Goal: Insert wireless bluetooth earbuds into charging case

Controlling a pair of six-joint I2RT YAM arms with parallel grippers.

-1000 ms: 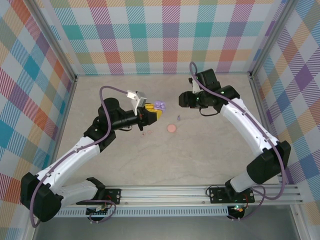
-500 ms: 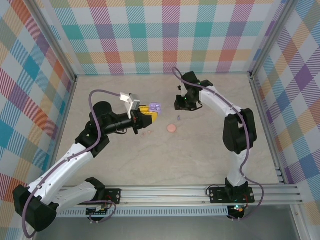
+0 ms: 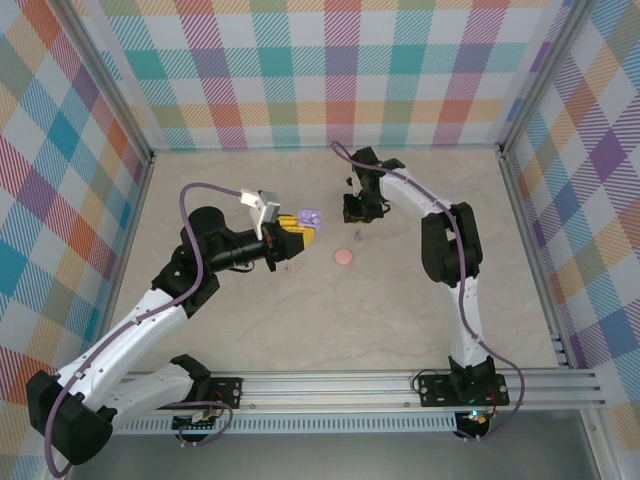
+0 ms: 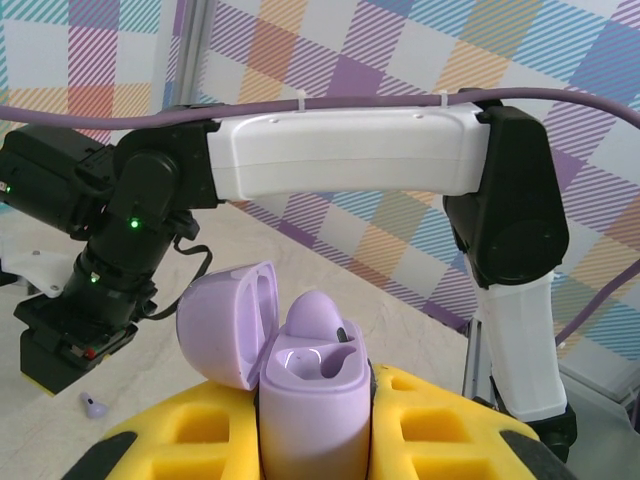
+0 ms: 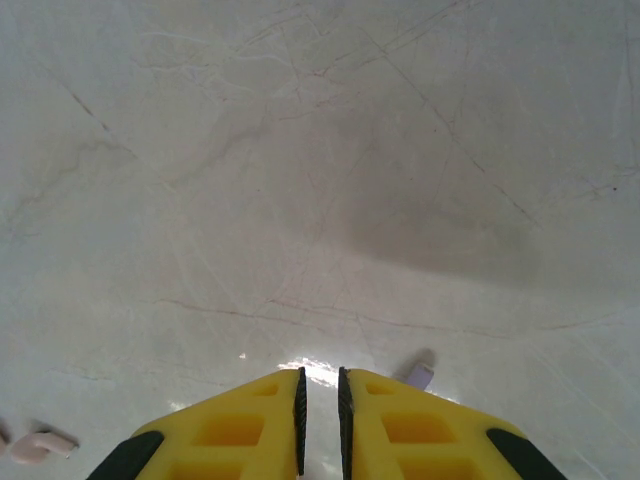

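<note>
The left end effector is clamped on the open charging case. The right end effector has its fingers together; a purple earbud lies just right of it, with bare counter ahead.

Bright, even overhead light washes the pale table, which is sharp when seen from above, with only faint, soft shadows under the left arm and the right arm. From the right wrist, a white glare spot burns on the table just ahead of the right hand, and a broad grey shadow with blurry edges lies farther out to the right. From the left wrist, the glossy lilac case is crisp and carries a small white highlight. The checked wall behind it looks slightly soft.
</note>
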